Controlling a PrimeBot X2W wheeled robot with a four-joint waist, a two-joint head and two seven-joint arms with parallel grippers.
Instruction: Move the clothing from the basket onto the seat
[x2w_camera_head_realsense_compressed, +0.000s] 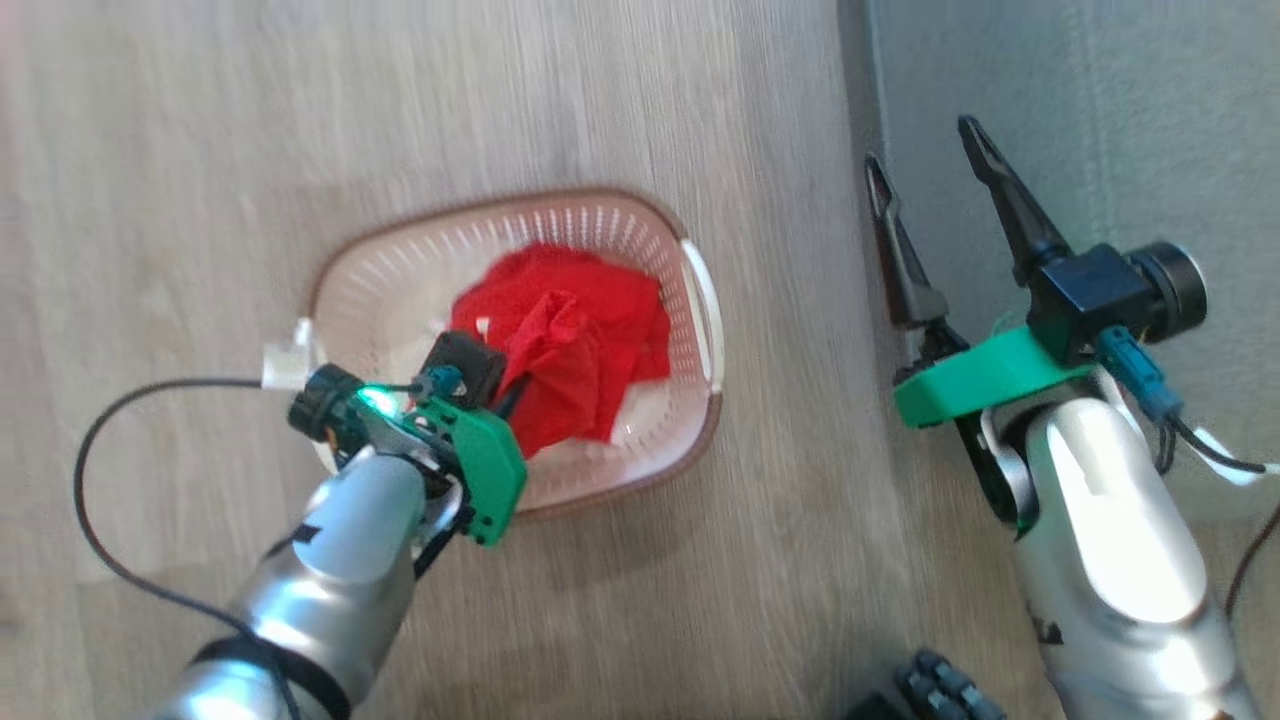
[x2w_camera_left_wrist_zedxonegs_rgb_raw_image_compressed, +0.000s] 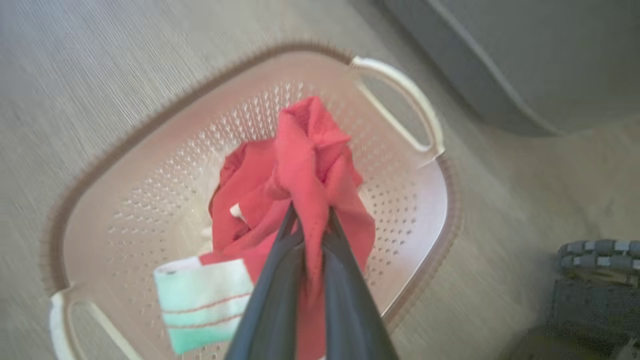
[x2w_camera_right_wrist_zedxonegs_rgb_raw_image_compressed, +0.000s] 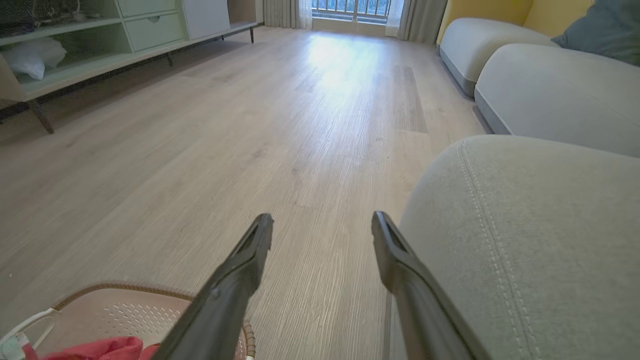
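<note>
Left wrist view tells most of it: the left gripper (x2w_camera_left_wrist_zedxonegs_rgb_raw_image_compressed: 311, 216) has its two dark fingers pinched together on a gathered fold of the clothing (x2w_camera_left_wrist_zedxonegs_rgb_raw_image_compressed: 300, 160), with the red fabric bunched up above the tips and draping down both sides of them. The rest of the pile sits in the basket (x2w_camera_left_wrist_zedxonegs_rgb_raw_image_compressed: 150, 165), toward its middle, and a pale striped panel (x2w_camera_left_wrist_zedxonegs_rgb_raw_image_compressed: 202, 300) hangs near the lower wall. The basket stands on the wood floor (x2w_camera_head_realsense_compressed: 200, 150), just beside the seat (x2w_camera_head_realsense_compressed: 1100, 120).

The right gripper (x2w_camera_head_realsense_compressed: 922, 145) is spread wide with nothing between the fingers, hovering over the floor along the seat's edge.

On handling — this stuff looks about as easy as it gets weight-wise: light, limp, no stiffness at all, nothing to break. The catch is that it won't keep a shape, so it'll likely sag and trail off the fingers, and a loose end could snag a second garment or the basket rim. A thick bunched fold like the one being pinched is probably the best place to hold — a single thin layer might slip out. Hard to tell whether the fold belongs to one garment or two.
</note>
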